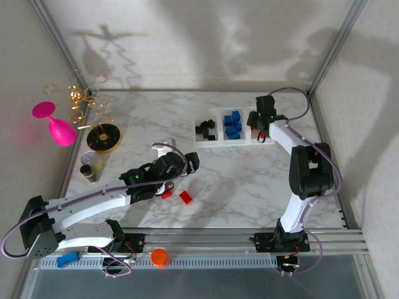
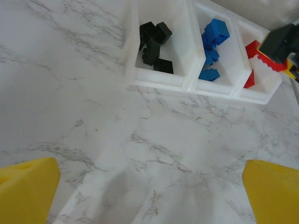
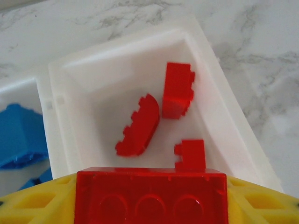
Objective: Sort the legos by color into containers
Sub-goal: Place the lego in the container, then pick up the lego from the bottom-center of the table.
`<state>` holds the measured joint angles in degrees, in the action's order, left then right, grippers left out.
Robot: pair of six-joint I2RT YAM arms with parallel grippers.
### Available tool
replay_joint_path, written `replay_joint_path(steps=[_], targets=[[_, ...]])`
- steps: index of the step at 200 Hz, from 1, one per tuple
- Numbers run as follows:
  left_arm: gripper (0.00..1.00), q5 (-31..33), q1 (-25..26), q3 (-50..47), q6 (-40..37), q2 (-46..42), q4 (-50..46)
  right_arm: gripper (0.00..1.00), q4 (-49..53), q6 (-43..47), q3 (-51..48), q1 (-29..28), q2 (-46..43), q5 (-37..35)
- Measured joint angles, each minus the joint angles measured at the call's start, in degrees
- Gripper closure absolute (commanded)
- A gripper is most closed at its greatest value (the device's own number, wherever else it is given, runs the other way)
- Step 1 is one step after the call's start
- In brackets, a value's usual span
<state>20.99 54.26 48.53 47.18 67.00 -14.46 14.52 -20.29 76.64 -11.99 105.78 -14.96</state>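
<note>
The counter [image 2: 93,116] is glossy white marble with grey veins. On it sit the containers [image 2: 187,86], three milky, translucent plastic bins joined in a row, with thin walls and rounded corners. The left bin holds black bricks [image 2: 154,44] in a loose heap, and the middle one holds blue bricks [image 2: 212,39]. The right bin has three red pieces lying apart on its floor: an oblong brick [image 3: 177,91] on its side, a curved piece [image 3: 140,126] with a toothed edge, and a small one [image 3: 191,154].

The right gripper [image 3: 150,205] hangs over that bin, its jaws clamped on a red brick [image 3: 150,184] with smooth faces and three shallow round hollows. The lower part of the brick is cut off by the frame edge. From the left wrist, the gripper's dark body covers part of the red bin.

The left gripper [image 2: 149,196] is well short of the bins. Its yellow jaws stand wide apart with bare marble between them. From above, two loose red legos [image 1: 186,197] lie by the left arm, one half tucked under it and hard to make out.
</note>
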Motion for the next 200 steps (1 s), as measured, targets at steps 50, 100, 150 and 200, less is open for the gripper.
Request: replay_joint_path(steps=[50,100,150,200], targets=[[0.01,-1.68,0.0,0.11,-0.02,2.16,2.95,0.45,0.66,-0.09,8.5,0.81,6.84,-2.45],[0.0,-1.77,0.0,0.11,0.17,2.16,3.93,0.38,2.73,-0.07,12.57,2.16,9.84,-3.06],[0.0,-1.77,0.0,0.11,0.17,2.16,4.04,0.26,3.34,0.09,12.66,2.1,9.84,-3.04],[0.0,-1.77,0.0,0.11,0.17,2.08,4.02,0.19,4.66,0.57,12.63,1.53,7.02,-3.04]])
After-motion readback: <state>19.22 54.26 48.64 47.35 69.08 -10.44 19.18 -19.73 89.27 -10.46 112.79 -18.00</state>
